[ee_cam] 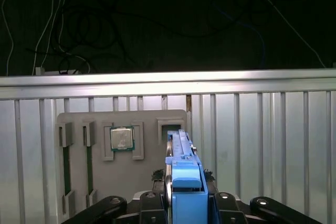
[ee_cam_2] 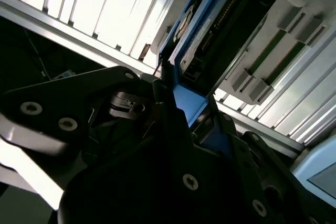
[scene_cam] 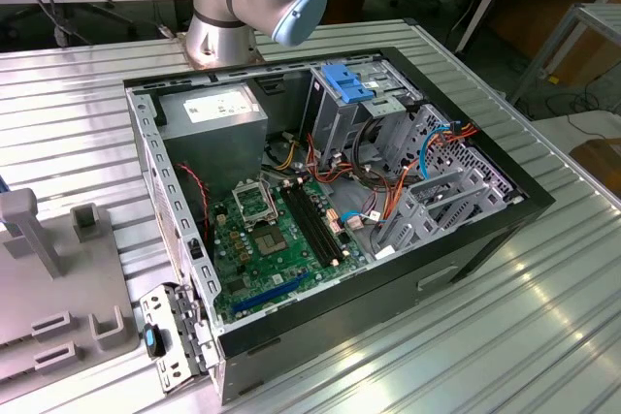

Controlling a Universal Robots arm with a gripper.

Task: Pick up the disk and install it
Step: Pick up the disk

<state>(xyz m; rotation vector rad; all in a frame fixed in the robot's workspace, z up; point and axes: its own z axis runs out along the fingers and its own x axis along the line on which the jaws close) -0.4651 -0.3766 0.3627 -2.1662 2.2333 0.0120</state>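
Between the black fingers of the gripper (ee_cam: pixel 186 203), pinched on edge by its blue frame: the disk (ee_cam: pixel 181 171), pointing down toward a grey parts tray (ee_cam: pixel 149 177). Same grip in the second wrist view, gripper (ee_cam_2: pixel 184 124) pressed onto the frame, disk (ee_cam_2: pixel 210 30) running away from it over the tray. Cannot tell whether the far end is clear of the tray's open pocket or seated in it.

Judged as the pick-up step, grasp made, install not yet begun. Calls for a straight pull along the disk's own length, then for squaring the frame to the drive cage (scene_cam: pixel 388 133) inside the computer case (scene_cam: pixel 524 203) and sliding in without tilt.

Near the disk on the tray, a processor chip (ee_cam: pixel 122 139) in its holder; best kept clear of. Beyond the tray, ribbed table (ee_cam: pixel 262 145) ending at a bright rail (ee_cam: pixel 168 80). Looks roomy above the table. Tighter at the case: orange and blue cables (scene_cam: pixel 388 196) crowding the cage, a blue latch (scene_cam: pixel 345 82) on top, raised walls all round. Likely snag on the cables if brought in low.
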